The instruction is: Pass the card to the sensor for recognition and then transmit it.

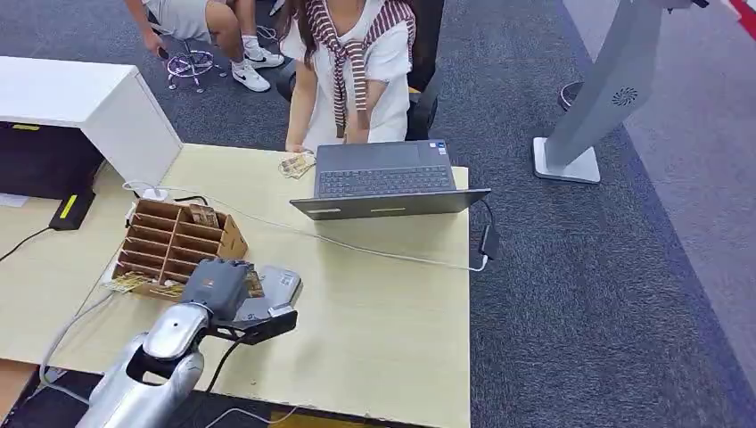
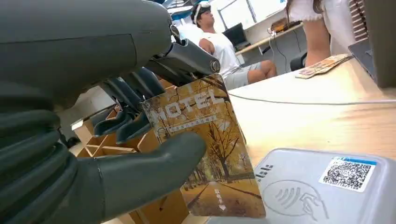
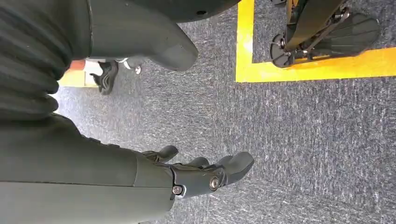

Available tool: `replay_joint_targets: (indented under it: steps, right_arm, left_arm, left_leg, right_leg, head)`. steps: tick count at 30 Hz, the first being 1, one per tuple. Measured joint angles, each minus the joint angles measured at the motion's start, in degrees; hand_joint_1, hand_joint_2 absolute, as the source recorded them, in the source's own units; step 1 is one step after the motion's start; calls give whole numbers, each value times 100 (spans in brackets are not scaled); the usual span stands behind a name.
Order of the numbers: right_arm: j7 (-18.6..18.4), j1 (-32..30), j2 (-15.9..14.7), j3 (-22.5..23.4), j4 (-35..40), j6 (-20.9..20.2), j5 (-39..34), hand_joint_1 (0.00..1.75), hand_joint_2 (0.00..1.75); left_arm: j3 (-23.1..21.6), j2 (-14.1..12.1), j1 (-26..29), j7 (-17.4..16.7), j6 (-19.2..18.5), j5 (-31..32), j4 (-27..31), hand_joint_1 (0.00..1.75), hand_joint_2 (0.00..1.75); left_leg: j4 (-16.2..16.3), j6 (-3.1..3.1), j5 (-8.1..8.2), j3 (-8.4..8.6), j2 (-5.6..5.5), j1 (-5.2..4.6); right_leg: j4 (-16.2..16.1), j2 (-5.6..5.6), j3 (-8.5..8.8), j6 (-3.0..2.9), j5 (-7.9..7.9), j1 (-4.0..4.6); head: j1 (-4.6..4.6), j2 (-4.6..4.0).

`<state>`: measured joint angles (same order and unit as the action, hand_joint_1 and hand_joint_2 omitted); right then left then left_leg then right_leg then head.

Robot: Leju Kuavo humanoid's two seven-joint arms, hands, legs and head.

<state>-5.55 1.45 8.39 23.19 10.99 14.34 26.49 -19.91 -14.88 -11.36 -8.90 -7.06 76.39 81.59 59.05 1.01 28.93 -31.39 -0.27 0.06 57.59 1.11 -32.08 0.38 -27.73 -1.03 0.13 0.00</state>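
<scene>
My left hand [image 1: 214, 285] holds a card [image 2: 205, 154] printed with "HOTEL" and autumn trees, pinched between the thumb [image 2: 149, 163] and the dark fingers [image 2: 126, 121]. The card stands nearly upright, its lower edge at the near rim of the grey sensor [image 2: 327, 186], which carries a contactless symbol and a QR sticker. From the head view the sensor [image 1: 272, 290] lies on the table just right of the hand, partly covered by it. My right hand [image 3: 201, 175] hangs over grey carpet, fingers apart, holding nothing.
A brown cardboard organizer [image 1: 174, 245] stands right behind my left hand. An open laptop [image 1: 383, 178] sits at the far table edge with a person seated behind it. A white cable [image 1: 374, 252] crosses the table [image 1: 383, 321]. Loose cards [image 1: 297, 165] lie near the person.
</scene>
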Motion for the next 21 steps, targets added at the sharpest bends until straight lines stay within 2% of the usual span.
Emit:
replay_joint_targets:
  steps: [5,14,16,21]
  right_arm:
    - [33,0,0,26,0,-42,46,0,175]
    - [112,13,4,26,0,-101,317,0,175]
    - [116,17,7,26,0,-125,380,0,175]
    - [120,19,7,20,0,-206,544,0,175]
  left_arm:
    - [-57,57,-39,-31,507,33,-17,175,175]
    - [-55,453,-517,-44,1852,623,228,175,175]
    - [-55,496,-700,-4,1969,737,286,175,175]
    - [19,512,-1251,11,1956,936,247,175,175]
  left_leg:
    - [1,0,-1,0,0,0]
    - [1,2,-2,-3,-2,0]
    - [1,2,-2,-4,-2,0]
    - [1,-2,-11,-7,-4,1]
  right_leg:
    - [0,0,-2,-1,2,1]
    - [0,-4,-2,3,4,-2]
    - [0,-5,-2,3,4,-2]
    - [0,-7,-4,-4,9,2]
  head:
    - [-2,0]
    - [0,0]
    - [0,0]
    - [0,0]
